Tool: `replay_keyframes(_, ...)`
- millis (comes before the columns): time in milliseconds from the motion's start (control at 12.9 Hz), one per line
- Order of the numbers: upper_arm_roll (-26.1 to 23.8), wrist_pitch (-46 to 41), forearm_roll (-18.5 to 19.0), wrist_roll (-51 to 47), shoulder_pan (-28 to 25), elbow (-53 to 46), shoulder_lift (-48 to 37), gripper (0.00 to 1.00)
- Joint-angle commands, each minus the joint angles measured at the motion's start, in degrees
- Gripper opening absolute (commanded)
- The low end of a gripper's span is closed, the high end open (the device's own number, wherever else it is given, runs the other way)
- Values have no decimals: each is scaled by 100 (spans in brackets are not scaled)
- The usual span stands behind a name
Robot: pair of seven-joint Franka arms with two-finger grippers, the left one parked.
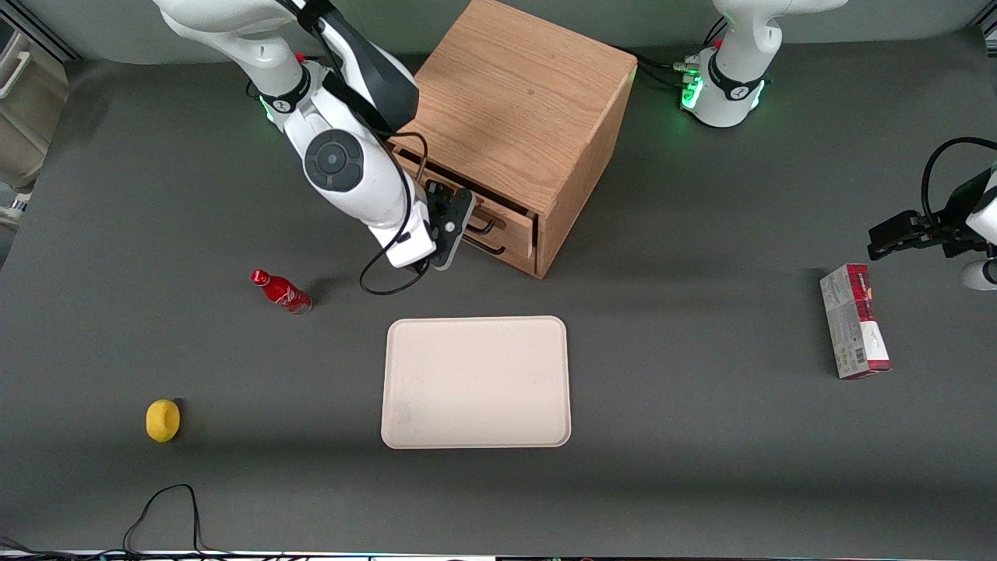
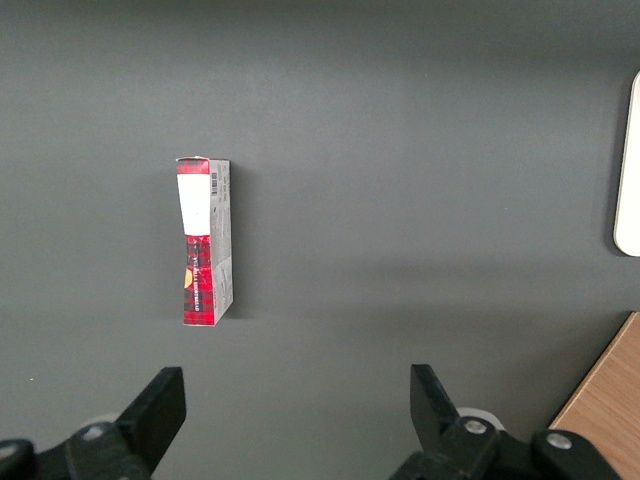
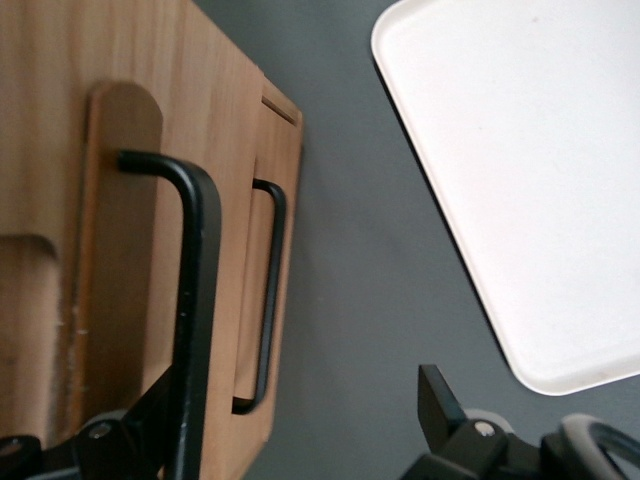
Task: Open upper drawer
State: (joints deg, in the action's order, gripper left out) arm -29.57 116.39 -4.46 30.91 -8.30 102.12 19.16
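The light oak cabinet (image 1: 514, 101) stands at the middle of the table. Its upper drawer (image 1: 506, 216) has a thin black wire handle (image 1: 481, 226). The lower drawer's handle (image 1: 489, 246) is just under it. A dark gap runs under the cabinet top. My right gripper (image 1: 467, 222) is right in front of the drawer fronts, at handle height. In the right wrist view the upper handle (image 3: 192, 300) runs close along one finger, just inside the open gripper (image 3: 295, 400). The other finger (image 3: 436, 395) is far from it, over bare table. The lower handle (image 3: 268, 290) also shows.
A cream tray (image 1: 475, 382) lies nearer to the front camera than the cabinet and also shows in the right wrist view (image 3: 520, 180). A red bottle (image 1: 280, 291) and a yellow fruit (image 1: 163, 420) lie toward the working arm's end. A red-and-grey box (image 1: 854, 319) lies toward the parked arm's end.
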Motion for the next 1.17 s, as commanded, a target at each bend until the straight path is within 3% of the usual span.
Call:
replay_keyframes(0,100,50,104,266,13,-236,176,100)
replay_keyframes(622,610,-11,130,565,118,-948,571,100)
replay_keyframes(1089,1094,-326,367,688,171,-1589,809,100)
